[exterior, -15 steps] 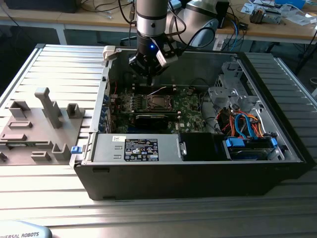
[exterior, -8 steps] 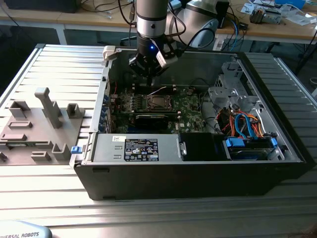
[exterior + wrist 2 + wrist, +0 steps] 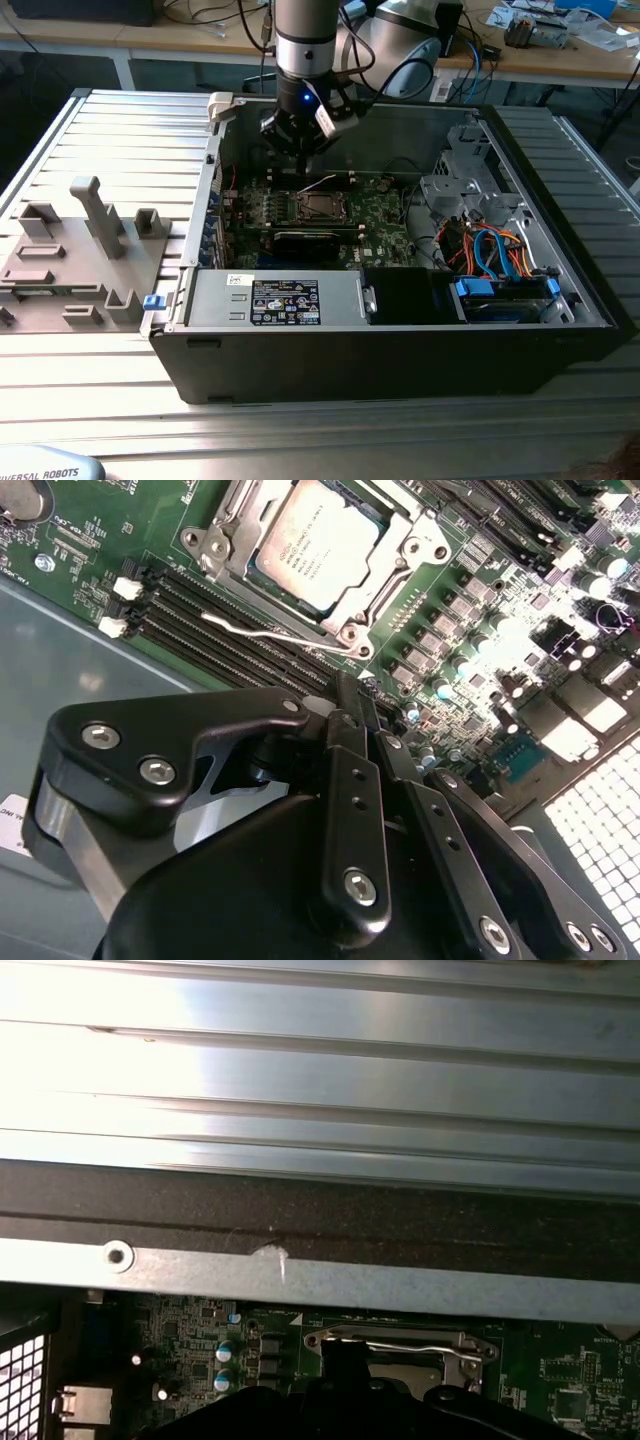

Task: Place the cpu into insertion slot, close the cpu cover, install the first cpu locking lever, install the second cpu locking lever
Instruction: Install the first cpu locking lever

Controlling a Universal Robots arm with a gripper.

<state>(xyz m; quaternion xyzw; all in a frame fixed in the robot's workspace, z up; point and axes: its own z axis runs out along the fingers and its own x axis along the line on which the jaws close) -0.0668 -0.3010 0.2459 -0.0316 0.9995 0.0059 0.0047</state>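
While the arm hangs over the open PC case (image 3: 400, 340), the gripper (image 3: 355, 715) sits nearest the lens in the second wrist view: black fingers (image 3: 350, 810) pressed together, nothing between them, so jaws closed and empty. Tips hover just above the RAM slots (image 3: 215, 630), right beside a thin silver lever (image 3: 275, 635) that stands raised off the board, not latched.

Just past that lever is the slot (image 3: 395, 580) on the green board (image 3: 130, 540). The cpu (image 3: 318, 538) lies flat in it, grey top up, showing through the window of the cover (image 3: 225, 525), which lies down over it w/ its frame around the chip edges.

First wrist view: the same silver lever (image 3: 420, 1348) shows across the socket edge, w/ the case wall (image 3: 300, 1280) and ribbed table (image 3: 320, 1090) beyond.

Exterior view: gripper (image 3: 298, 135) is inside the case near its back wall, above the socket (image 3: 318, 208). Blue cables (image 3: 490, 250) lie at that view's right, and a grey fixture (image 3: 100, 220) stands on the table at its left, right beside the case.
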